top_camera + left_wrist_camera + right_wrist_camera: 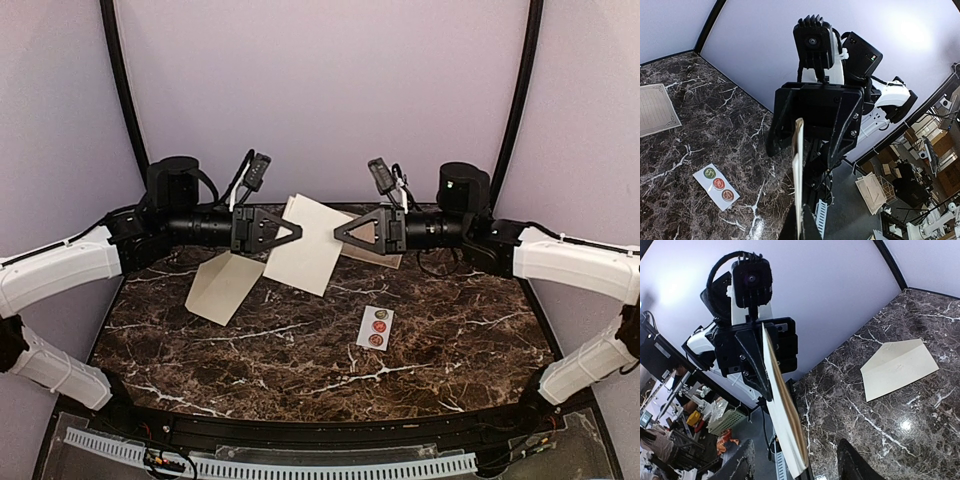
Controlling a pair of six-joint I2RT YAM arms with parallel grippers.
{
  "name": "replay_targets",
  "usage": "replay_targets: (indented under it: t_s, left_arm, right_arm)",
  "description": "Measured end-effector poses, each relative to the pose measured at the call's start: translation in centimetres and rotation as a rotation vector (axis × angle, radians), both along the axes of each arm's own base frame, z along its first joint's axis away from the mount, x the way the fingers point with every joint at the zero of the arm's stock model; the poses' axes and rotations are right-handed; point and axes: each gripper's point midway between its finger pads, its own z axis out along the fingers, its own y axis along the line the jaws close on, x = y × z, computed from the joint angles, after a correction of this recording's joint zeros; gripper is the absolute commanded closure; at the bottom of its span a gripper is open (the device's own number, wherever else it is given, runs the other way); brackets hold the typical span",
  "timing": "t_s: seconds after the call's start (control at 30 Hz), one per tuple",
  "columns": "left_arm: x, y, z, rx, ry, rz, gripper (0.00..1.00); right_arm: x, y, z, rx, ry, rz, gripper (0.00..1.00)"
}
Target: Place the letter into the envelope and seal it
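Observation:
The letter [300,255], a folded cream sheet, hangs in the air between my two grippers above the back of the table. My left gripper [292,232] is shut on its left edge; the left wrist view shows the sheet edge-on [798,165] pinched between the fingers [801,227]. My right gripper [342,231] is open at the sheet's right edge. In the right wrist view the sheet [782,410] stands edge-on between the spread fingers [795,445], touching neither. The cream envelope [222,286] lies flat on the table below the left gripper, flap open, and also shows in the right wrist view [897,367].
A white sticker strip [375,327] with three round dots lies on the marble right of centre, also in the left wrist view [717,184]. A tan bordered sheet [388,257] lies under the right gripper, also in the left wrist view [655,107]. Black curved frame posts stand at the back.

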Motion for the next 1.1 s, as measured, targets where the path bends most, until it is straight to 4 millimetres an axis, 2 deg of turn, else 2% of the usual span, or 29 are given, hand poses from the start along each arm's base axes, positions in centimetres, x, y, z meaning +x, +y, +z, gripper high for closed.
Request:
replay_targets:
  t_s: [0.1, 0.17, 0.2, 0.3, 0.33, 0.37, 0.4, 0.43, 0.47, 0.53, 0.6, 0.7, 0.8, 0.87, 0.97, 1.1]
  left_arm:
    - [0.1, 0.1, 0.3, -0.025, -0.006, 0.013, 1.00]
    - [0.1, 0.2, 0.5, -0.040, -0.008, 0.024, 1.00]
    - [0.2, 0.3, 0.5, -0.047, -0.008, 0.031, 1.00]
    - [0.4, 0.3, 0.7, -0.060, -0.009, 0.040, 0.99]
    - [0.4, 0.2, 0.8, -0.063, -0.009, 0.041, 0.94]
    - [0.4, 0.2, 0.8, -0.065, -0.008, 0.043, 0.79]
    - [0.5, 0.3, 0.8, -0.064, -0.008, 0.045, 0.69]
    - [0.6, 0.3, 0.8, -0.062, -0.010, 0.049, 0.49]
    - [0.8, 0.4, 0.6, -0.057, -0.010, 0.057, 0.33]
    - [1.4, 0.9, 0.0, -0.032, -0.010, 0.079, 0.19]
    - [2.8, 2.0, -1.0, 0.011, -0.006, 0.131, 0.13]
    - [7.1, 5.8, -3.6, 0.109, 0.013, 0.288, 0.11]
    - [11.6, 10.2, -7.1, 0.231, 0.050, 0.456, 0.07]
    - [14.7, 13.9, -10.6, 0.342, 0.099, 0.577, 0.07]
    - [17.3, 18.5, -15.8, 0.486, 0.182, 0.695, 0.06]
    - [19.0, 23.6, -21.7, 0.663, 0.268, 0.801, 0.07]
  right_arm:
    - [0.0, 0.4, -0.4, 0.026, 0.017, -0.008, 0.47]
    - [-0.3, 1.1, -0.8, 0.038, 0.030, 0.003, 0.53]
    - [-0.6, 1.5, -0.9, 0.046, 0.036, 0.011, 0.60]
    - [-1.2, 2.4, -1.1, 0.070, 0.051, 0.030, 1.00]
    - [-1.3, 2.6, -1.0, 0.080, 0.055, 0.033, 1.00]
    - [-1.4, 2.6, -0.9, 0.093, 0.055, 0.032, 1.00]
    - [-1.4, 2.6, -0.8, 0.103, 0.058, 0.027, 1.00]
    - [-1.2, 2.6, -0.7, 0.111, 0.060, 0.018, 1.00]
    - [-1.0, 2.5, -0.7, 0.118, 0.059, 0.001, 1.00]
    - [-0.2, 1.9, -0.9, 0.118, 0.063, -0.049, 1.00]
    - [1.2, 0.7, -1.2, 0.111, 0.067, -0.116, 1.00]
    - [3.7, -1.4, -2.1, 0.085, 0.079, -0.220, 1.00]
    - [5.4, -2.8, -3.2, 0.038, 0.086, -0.296, 1.00]
    - [5.6, -3.2, -4.0, 0.007, 0.089, -0.318, 1.00]
    - [5.5, -3.7, -5.0, -0.022, 0.098, -0.330, 1.00]
    - [5.1, -4.3, -6.0, -0.042, 0.105, -0.339, 1.00]
